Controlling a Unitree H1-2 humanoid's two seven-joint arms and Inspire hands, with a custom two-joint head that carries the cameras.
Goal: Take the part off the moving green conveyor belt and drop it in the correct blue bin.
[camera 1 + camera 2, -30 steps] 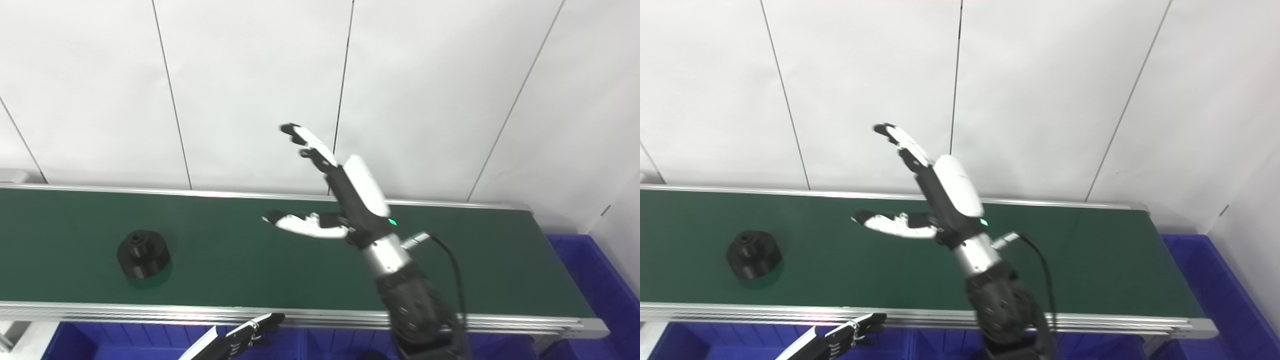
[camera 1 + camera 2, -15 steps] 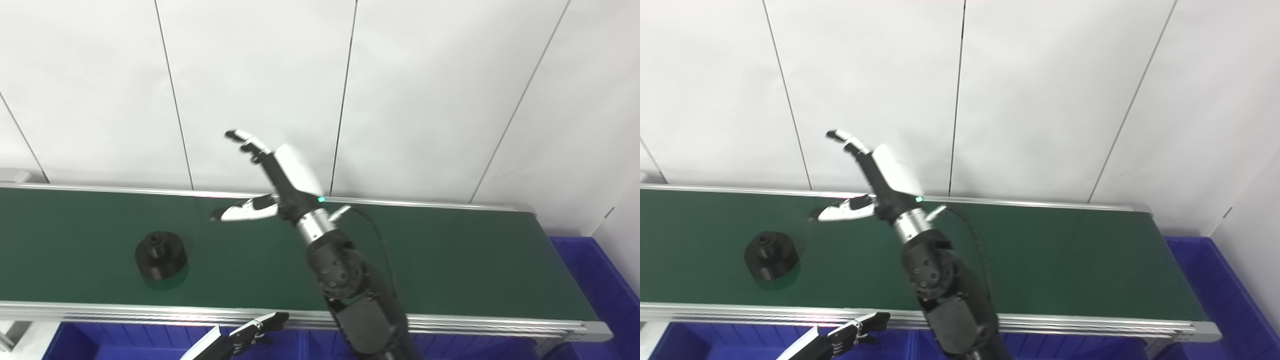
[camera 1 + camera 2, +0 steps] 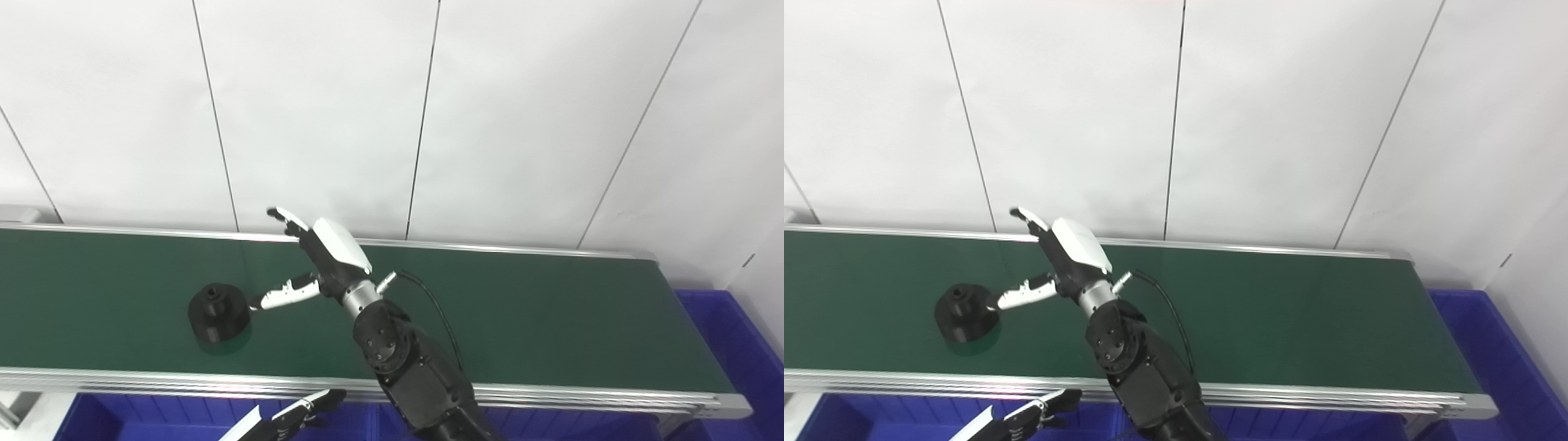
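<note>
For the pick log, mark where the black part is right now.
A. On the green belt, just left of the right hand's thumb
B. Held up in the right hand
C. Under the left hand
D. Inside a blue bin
A: the black part sits on the green belt, beside the open right hand.

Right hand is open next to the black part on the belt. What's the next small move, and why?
Probably ease the right hand a little further left and down, so the open fingers and thumb straddle the black part, then close. The thumb tip is just beside the part, the fingers are raised above the green belt, and nothing is gripped yet. The left hand waits low by the belt's near edge.
</note>
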